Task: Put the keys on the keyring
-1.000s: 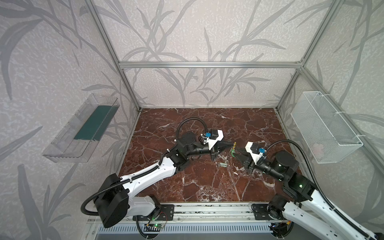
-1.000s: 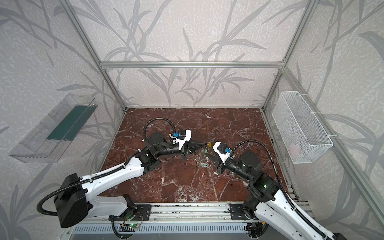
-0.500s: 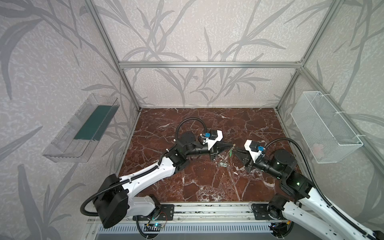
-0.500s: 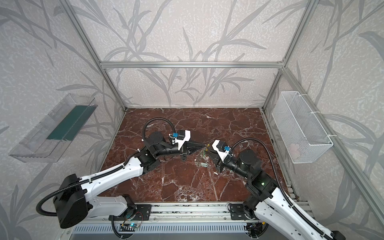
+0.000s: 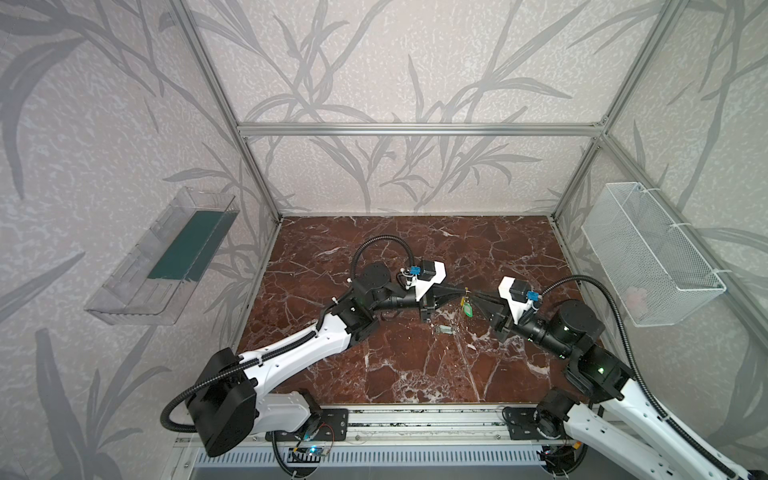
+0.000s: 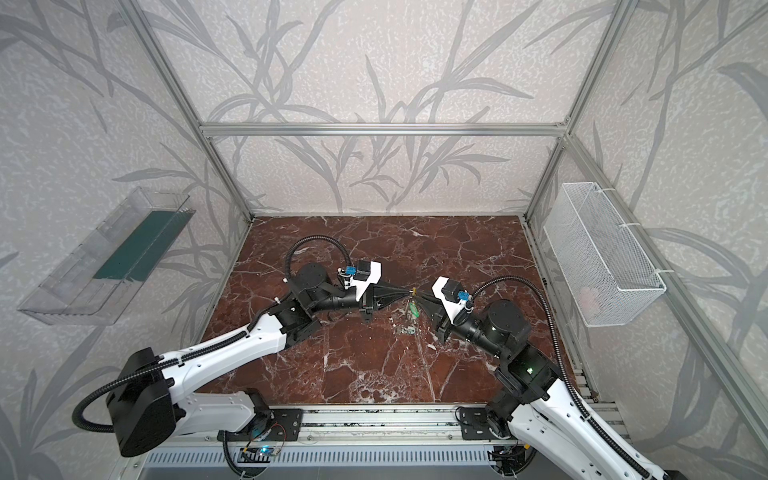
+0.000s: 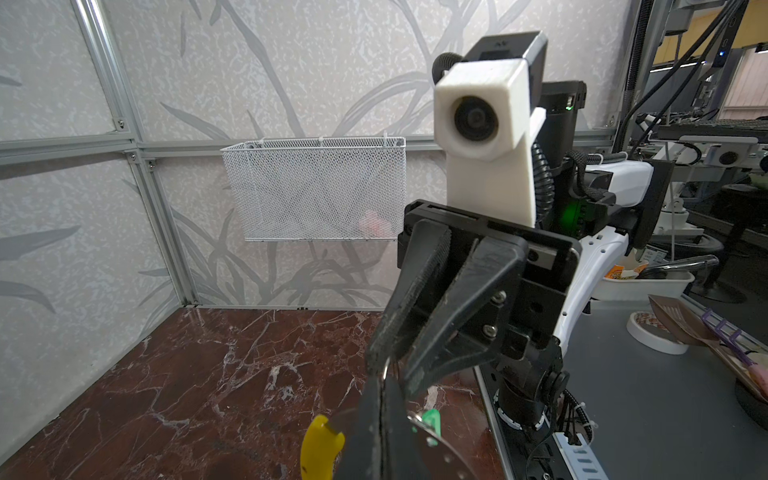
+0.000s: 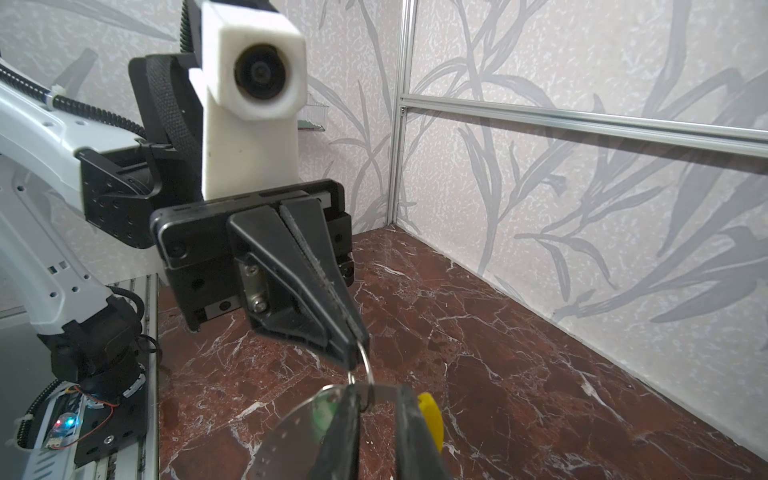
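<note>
Both grippers meet tip to tip above the middle of the marble floor. My left gripper is shut on a thin wire ring, the keyring, which appears to loop round a band. The band is grey and holed, with a yellow piece, and hangs crosswise between the tips. One green key dangles beside the band. My right gripper has its jaws slightly apart, with the band crossing the gap. A second key lies on the floor below.
A white wire basket with something pink inside hangs on the right wall. A clear tray with a green base hangs on the left wall. The arm bases stand on a metal rail along the floor's front edge.
My right gripper has moved slightly up and right, and its jaws have narrowed. The left gripper has kept its place and stayed shut.
</note>
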Action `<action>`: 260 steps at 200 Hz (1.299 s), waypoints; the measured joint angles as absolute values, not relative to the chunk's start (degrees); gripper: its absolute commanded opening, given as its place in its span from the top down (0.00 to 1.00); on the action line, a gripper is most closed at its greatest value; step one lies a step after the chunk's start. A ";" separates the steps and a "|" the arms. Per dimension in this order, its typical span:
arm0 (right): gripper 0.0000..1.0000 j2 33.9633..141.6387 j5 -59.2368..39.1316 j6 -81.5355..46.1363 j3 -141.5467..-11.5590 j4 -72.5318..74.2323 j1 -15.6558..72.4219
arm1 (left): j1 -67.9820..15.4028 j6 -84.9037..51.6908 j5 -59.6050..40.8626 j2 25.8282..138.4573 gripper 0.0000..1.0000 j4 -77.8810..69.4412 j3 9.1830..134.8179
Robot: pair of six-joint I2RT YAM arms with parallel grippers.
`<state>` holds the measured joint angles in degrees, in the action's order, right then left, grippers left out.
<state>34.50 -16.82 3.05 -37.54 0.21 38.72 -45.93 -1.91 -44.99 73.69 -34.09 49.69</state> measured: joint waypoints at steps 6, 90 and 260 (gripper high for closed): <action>0.84 34.63 -16.97 2.98 -37.54 0.21 38.72 | -45.93 -1.91 -45.04 73.69 1.00 -34.09 49.69; 1.00 35.29 -18.61 1.56 -37.54 0.45 38.68 | -45.69 -0.10 -45.12 73.69 0.89 -33.45 49.69; 1.00 50.22 -23.27 11.25 -55.55 -31.77 38.09 | -48.36 37.74 -33.91 71.46 0.77 14.31 65.43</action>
<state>50.22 -23.27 11.25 -55.55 -31.77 38.09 -48.36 37.74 -33.91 71.46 14.31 65.43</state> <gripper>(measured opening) 0.048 0.229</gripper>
